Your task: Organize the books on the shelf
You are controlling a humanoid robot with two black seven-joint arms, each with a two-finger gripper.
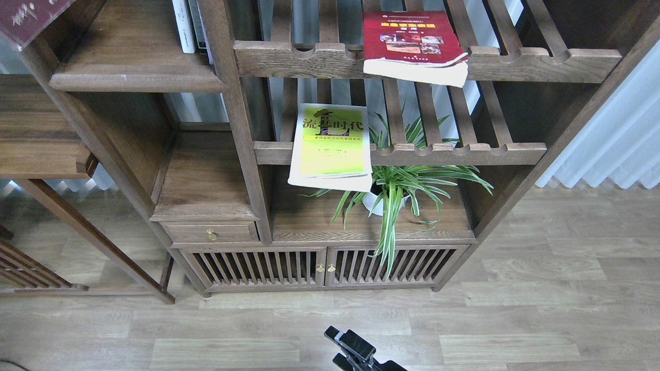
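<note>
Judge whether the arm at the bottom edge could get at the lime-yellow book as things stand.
Probably yes: the lime-yellow book overhangs its slatted rack's front rail with nothing before it; only the spider plant crowds its right. The arm sits far below.

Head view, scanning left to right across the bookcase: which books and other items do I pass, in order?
Maroon book at the top-left corner → solid wooden shelf → thin white-spined books → lime-yellow book on the lower slatted rack → red book on the upper slatted rack. The potted plant overlaps both, so it is left out.
</note>
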